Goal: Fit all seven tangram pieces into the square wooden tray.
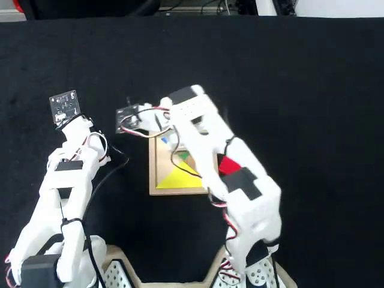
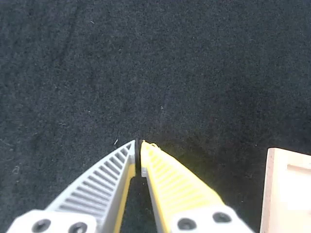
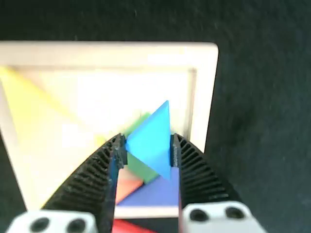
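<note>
Over tray (image 3: 208, 97), right gripper (image 3: 146, 145) clamped on blue triangle (image 3: 153, 128); yellow piece (image 3: 34, 102), green piece (image 3: 141, 167) lying inside; left gripper (image 2: 138, 145) pressed together above black desk (image 2: 146, 58) beside tray

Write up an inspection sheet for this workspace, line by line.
Surface: black cloth over the table.
Job's things: square wooden tray holds a yellow piece, a green piece and a dark blue piece. A red piece shows by its rim. A light blue triangle is held above the tray.
Clutter: nothing seen.
Grippers: right gripper is shut on the light blue triangle. Left gripper is shut and empty over the cloth beside the tray.
Cables: a black cable lies on the cloth beside an arm.
Surroundings: dark furniture stands beyond the far edge.
</note>
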`<state>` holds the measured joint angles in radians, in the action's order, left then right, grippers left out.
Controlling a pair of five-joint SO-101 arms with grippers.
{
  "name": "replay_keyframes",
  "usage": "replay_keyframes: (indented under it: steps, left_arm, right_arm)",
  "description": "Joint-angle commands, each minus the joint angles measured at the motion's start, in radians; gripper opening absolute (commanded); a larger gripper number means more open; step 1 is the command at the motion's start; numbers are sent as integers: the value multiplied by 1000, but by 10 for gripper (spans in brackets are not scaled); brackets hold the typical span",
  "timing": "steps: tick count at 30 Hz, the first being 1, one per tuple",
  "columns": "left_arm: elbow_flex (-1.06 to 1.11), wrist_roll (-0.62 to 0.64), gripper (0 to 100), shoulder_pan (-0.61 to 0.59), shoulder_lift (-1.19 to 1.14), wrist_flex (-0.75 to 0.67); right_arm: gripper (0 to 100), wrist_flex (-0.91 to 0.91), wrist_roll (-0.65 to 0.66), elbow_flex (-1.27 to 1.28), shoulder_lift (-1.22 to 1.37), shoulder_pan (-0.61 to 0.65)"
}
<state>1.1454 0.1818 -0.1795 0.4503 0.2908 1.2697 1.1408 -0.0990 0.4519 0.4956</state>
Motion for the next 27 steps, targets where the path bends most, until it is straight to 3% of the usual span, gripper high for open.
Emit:
replay_keyframes:
  steps: [1, 12, 20, 27]
  left_arm:
    - [-2, -8, 33, 12, 31, -18]
    - [-2, -8, 33, 12, 31, -18]
    - [-2, -8, 33, 12, 31, -18]
    - [-2, -8, 33, 12, 31, -18]
  right_arm:
    - [80, 21, -31, -139, 42, 28]
    - [84, 118, -34, -314, 165, 32]
    - [221, 143, -34, -315, 168, 32]
    - [234, 143, -34, -323, 162, 29]
